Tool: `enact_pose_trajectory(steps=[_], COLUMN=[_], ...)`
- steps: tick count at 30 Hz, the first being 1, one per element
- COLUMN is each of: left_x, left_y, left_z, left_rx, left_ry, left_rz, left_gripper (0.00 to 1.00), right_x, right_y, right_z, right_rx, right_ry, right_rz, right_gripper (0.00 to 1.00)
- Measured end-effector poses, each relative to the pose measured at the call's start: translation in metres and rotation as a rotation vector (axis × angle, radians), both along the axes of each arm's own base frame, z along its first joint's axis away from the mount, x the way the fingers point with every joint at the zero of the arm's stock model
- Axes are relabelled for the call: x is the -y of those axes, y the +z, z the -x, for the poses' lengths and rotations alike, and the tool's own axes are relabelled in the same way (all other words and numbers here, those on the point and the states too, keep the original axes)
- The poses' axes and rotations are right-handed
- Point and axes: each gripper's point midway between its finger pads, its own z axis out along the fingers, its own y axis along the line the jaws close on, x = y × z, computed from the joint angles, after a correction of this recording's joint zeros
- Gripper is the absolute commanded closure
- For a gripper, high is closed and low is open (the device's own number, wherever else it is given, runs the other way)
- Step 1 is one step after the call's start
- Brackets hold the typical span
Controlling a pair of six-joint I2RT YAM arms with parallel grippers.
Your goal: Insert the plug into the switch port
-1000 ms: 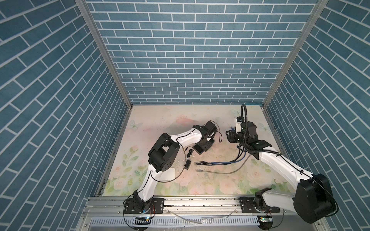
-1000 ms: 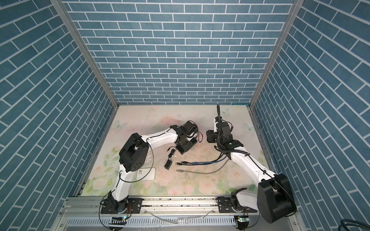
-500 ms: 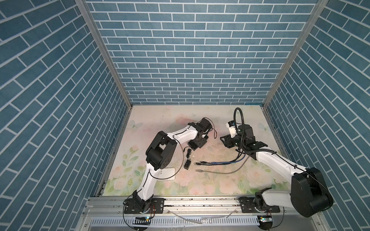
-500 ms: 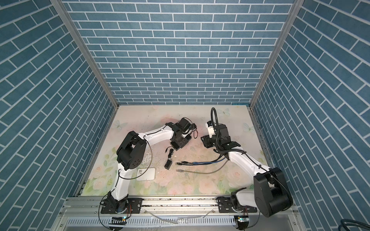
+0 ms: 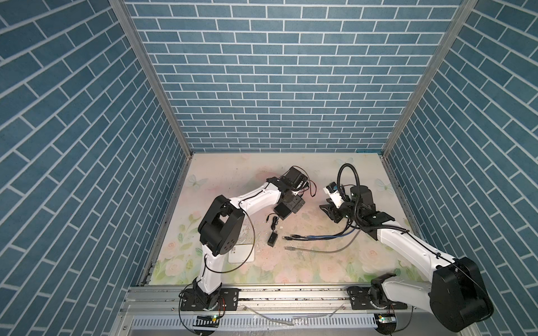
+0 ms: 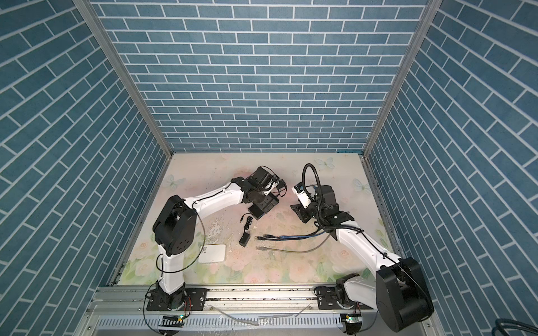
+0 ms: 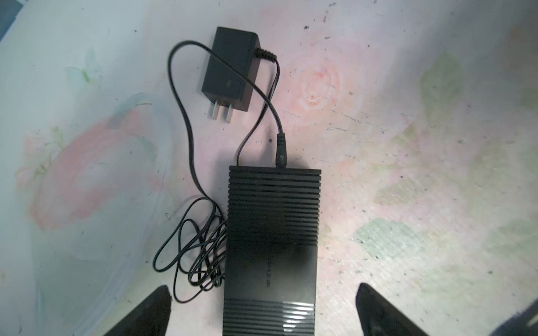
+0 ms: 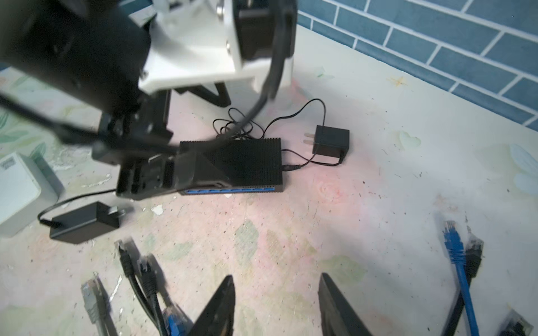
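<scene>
Blue brick-patterned walls (image 5: 276, 72) close the cell on 3 sides, and a metal rail (image 5: 291, 298) runs along the front edge. The desk (image 5: 233, 168) has a pale floral print, scuffed and flecked with dark marks, most heavily near the middle.

From the left, a white box (image 5: 241, 253) lies flat near the left arm. Next comes a loose adapter (image 5: 272, 240) with its thin lead, then the black ribbed switch (image 7: 272, 232), flat on the desk. A second power adapter (image 7: 230, 69), its 2 prongs bare, sits just beyond the switch, and its lead is seated in the switch's end. The blue port row (image 8: 230, 190) faces the right arm.

Further right, the network cables (image 5: 320, 237) lie loose on the desk, black and blue together. Their plug ends point toward the loose adapter, and the grey plug (image 5: 288, 248) lies nearer the rail. All are apart from the switch.

The left claw (image 7: 265, 305) hangs over the switch, spread wide. Its 2 fingers (image 7: 154, 311) stand on either side of the casing with a gap at each, gripping nothing. The right claw (image 8: 276, 279) is partly apart and empty. Its fingers (image 8: 224, 302) are over bare desk, aimed at the port row, with plugs lying on either side.
</scene>
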Motion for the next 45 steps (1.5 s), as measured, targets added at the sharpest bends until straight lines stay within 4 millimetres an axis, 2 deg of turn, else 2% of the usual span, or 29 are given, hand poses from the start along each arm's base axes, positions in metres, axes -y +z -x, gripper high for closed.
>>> enact_pose_trajectory(steps=[5,10,15,20,28,45], left_x=[-0.014,-0.021,-0.023,-0.021,-0.019,-0.024], left_y=[0.015,0.032,0.044,0.047,0.052,0.045], left_z=[0.017,0.027,0.035,0.035,0.031,0.030], left_rx=[0.014,0.053,0.082,0.092,0.107,0.098], left_ry=[0.033,0.066,0.085,0.100,0.108,0.132], left_rz=[0.117,0.228,0.322,0.376,0.408,0.412], left_gripper=[0.00,0.01,0.01,0.01,0.00,0.00], right_x=[0.008,0.009,0.009,0.007,0.004,0.010], right_y=[-0.032,-0.052,-0.061,-0.067,-0.090,-0.118], right_z=[0.026,0.045,0.064,0.078,0.086,0.075], right_rx=[-0.099,-0.217,-0.272,-0.309,-0.372,-0.397], right_ry=[0.117,0.190,0.252,0.307,0.346,0.313], right_rz=[0.147,0.200,0.225,0.247,0.297,0.371], right_gripper=[0.63,0.64,0.64,0.69,0.76,0.83])
